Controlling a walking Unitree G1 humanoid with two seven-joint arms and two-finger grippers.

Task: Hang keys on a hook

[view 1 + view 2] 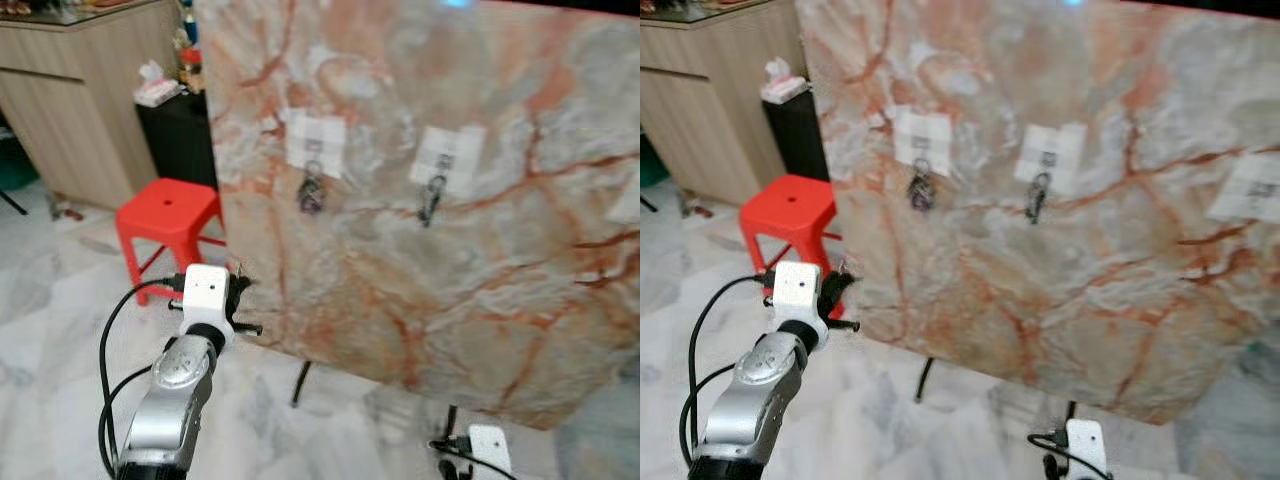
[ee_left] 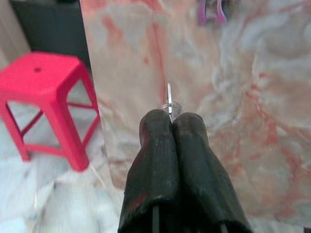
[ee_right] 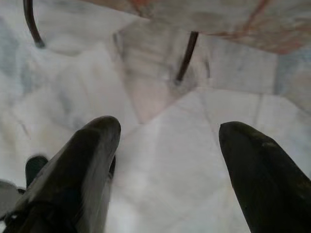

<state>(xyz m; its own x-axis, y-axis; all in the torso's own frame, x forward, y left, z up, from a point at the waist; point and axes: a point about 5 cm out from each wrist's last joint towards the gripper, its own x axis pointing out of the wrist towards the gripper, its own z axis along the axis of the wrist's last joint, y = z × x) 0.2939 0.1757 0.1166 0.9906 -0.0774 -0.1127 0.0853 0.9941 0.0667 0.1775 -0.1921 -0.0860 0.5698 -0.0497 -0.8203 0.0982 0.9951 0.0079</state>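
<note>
The right claw (image 3: 167, 136) hangs low over the pale marble floor (image 3: 160, 170), its two black fingers (image 3: 92, 150) spread wide with nothing between them; the dark legs of the board's stand (image 3: 187, 56) rise beyond it.

The left claw (image 2: 171, 121) is raised at the lower left edge of a large upright marble-patterned board (image 1: 450, 300), with a black cable (image 1: 105, 340) looping down from its wrist. Its fingers (image 2: 155, 160) are pressed together, and a thin metal ring or key (image 2: 169, 99) sticks out from between the tips, just in front of the board's surface.

Higher on the board, two white adhesive hooks sit side by side, well apart from each other. The left hook (image 1: 315, 142) carries a dark key bunch (image 1: 310, 190) with a touch of purple; the right hook (image 1: 447, 157) carries another dark key bunch (image 1: 431, 200). A third white patch (image 1: 1260, 188) shows at the board's right edge.

Left of the board stands a red plastic stool (image 1: 170, 225). Behind it is a black cabinet (image 1: 180, 135) with a tissue pack (image 1: 155, 85) on top, and beyond that a wooden counter (image 1: 80, 100).
</note>
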